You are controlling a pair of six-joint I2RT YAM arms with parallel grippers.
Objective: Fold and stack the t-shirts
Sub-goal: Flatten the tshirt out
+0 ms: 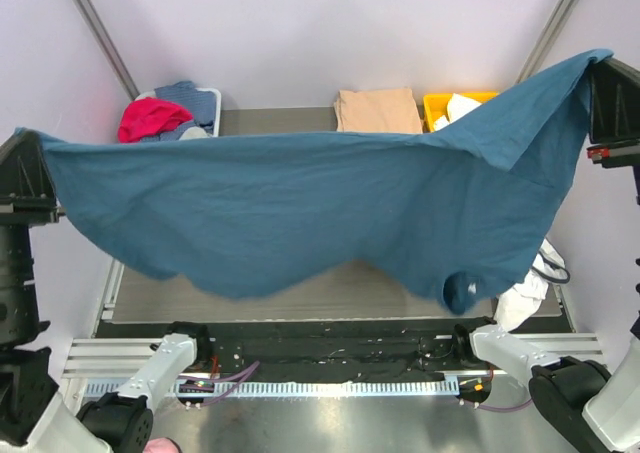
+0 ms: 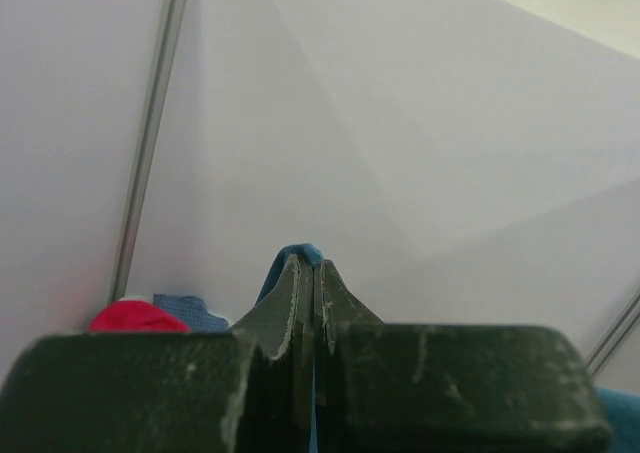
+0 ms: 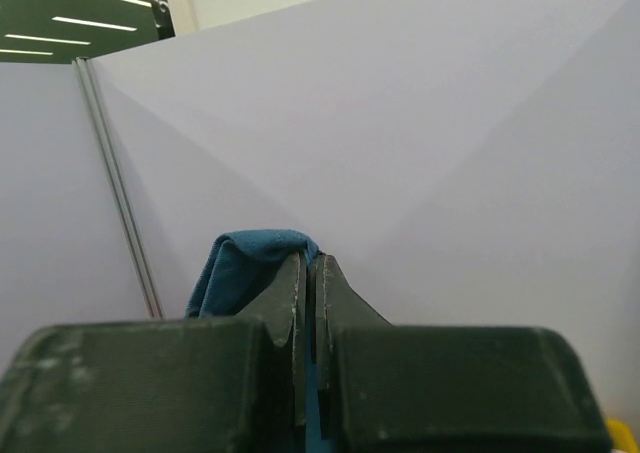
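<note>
Hanging teal t-shirt [image 1: 300, 213] sits pinched in both grippers [image 2: 312, 269] [image 3: 310, 265].

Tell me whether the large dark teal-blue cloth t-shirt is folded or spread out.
Spread out: the large dark teal-blue cloth t-shirt hangs stretched between the left gripper and right gripper, each shut on its edge.

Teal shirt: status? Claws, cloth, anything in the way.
Left claw shut on teal shirt, one end; right claw shut on the other. Cloth spread in the air between them. Folded tan shirt at far edge; table beneath mostly hidden.
</note>
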